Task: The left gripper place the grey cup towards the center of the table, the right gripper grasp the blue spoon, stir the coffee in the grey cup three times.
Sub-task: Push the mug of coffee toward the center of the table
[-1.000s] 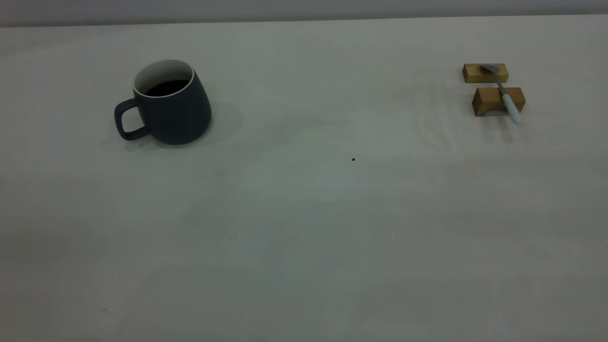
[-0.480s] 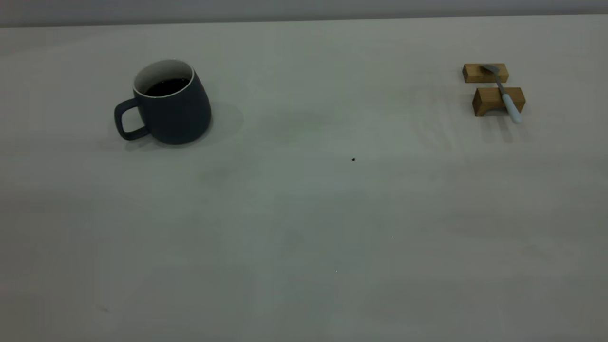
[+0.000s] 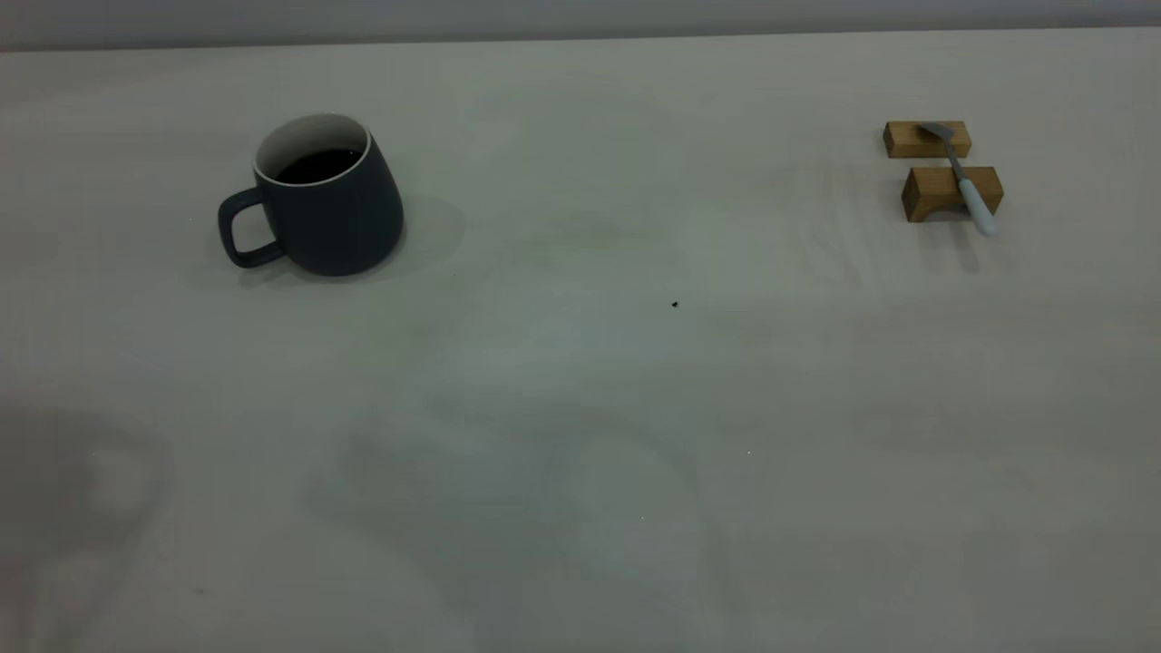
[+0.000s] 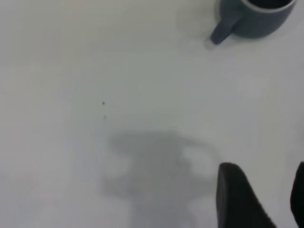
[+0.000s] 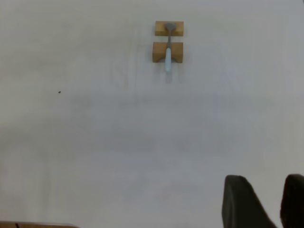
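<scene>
Off-white matte table (image 3: 580, 408) filled nearly the whole exterior view; its far edge ran along the top, the other edges lay out of view. Grey cup (image 3: 317, 195) stood upright on the left part, handle toward the left edge of that view, well short of the far edge. Coffee (image 3: 319, 165) sat dark and low inside the white wall. Blue spoon (image 3: 963, 177) lay far to the right across two wooden blocks (image 3: 948, 168), metal bowl on the farther block, pale handle overhanging the nearer one and clear of the table. A dark speck (image 3: 675, 304) marked the surface between cup and blocks, nearer the middle. The broad stretch from cup to blocks, and all the near half of the table, held only soft shadows.

Neither arm appeared in the exterior view. Left wrist view: the left gripper (image 4: 263, 199) hung above bare table, well apart from the cup (image 4: 254, 19), which was cut off by the picture edge so that only its near side, handle and a little of the rim and coffee showed. Two dark fingers (image 4: 235, 194) stood parted with table visible between them; one was cropped at the picture edge. Right wrist view: the right gripper (image 5: 263, 202) likewise hung over bare table, well apart from the spoon (image 5: 167, 47) and blocks (image 5: 168, 42), fingers (image 5: 240, 202) parted, holding nothing. Fingertips of both grippers showed in the wrist views.
</scene>
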Controlling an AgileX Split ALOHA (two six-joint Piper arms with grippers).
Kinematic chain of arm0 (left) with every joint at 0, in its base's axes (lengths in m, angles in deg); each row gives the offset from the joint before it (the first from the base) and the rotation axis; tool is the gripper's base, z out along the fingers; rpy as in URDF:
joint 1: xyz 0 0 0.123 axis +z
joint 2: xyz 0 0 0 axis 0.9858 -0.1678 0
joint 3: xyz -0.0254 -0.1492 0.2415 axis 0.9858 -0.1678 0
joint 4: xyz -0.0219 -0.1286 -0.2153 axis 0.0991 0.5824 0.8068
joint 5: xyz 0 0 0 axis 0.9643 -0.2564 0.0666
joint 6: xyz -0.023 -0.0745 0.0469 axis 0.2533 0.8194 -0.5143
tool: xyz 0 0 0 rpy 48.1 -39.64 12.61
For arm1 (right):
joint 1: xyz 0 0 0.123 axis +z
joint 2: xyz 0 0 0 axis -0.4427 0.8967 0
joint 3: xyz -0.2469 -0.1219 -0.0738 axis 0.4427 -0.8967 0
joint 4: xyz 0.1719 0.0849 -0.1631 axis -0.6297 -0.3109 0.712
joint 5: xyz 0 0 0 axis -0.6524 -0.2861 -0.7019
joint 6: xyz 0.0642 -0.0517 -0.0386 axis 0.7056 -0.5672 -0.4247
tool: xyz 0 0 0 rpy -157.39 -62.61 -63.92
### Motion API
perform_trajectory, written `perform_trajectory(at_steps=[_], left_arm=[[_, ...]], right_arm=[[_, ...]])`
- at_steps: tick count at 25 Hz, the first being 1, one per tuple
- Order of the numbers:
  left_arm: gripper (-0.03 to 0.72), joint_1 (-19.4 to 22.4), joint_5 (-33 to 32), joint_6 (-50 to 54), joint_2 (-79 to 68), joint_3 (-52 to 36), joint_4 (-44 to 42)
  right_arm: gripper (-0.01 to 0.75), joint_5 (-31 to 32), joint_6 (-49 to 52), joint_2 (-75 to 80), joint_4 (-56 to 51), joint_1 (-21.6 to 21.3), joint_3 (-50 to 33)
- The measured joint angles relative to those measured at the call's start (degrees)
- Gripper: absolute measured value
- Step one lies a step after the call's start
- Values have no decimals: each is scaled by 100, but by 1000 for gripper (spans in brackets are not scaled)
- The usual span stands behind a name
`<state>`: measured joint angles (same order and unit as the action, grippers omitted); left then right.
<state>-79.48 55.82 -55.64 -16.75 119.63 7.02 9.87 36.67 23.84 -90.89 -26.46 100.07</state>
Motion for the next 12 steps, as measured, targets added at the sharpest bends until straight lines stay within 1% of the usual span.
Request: perform_trajectory(at_steps=[2,6,8,12], left_arm=[[357,-37,204,-281,-721,216,5],[375,-88,347,-912,-2055,881,29],[415,-88,383,-1184,-2555,1205,34],[523,-91,487,-1806,-3389,1691,48]], right_arm=[[242,0,0,0,0,0,0],[242,0,0,0,0,0,0],[242,0,0,0,0,0,0],[242,0,0,0,0,0,0]])
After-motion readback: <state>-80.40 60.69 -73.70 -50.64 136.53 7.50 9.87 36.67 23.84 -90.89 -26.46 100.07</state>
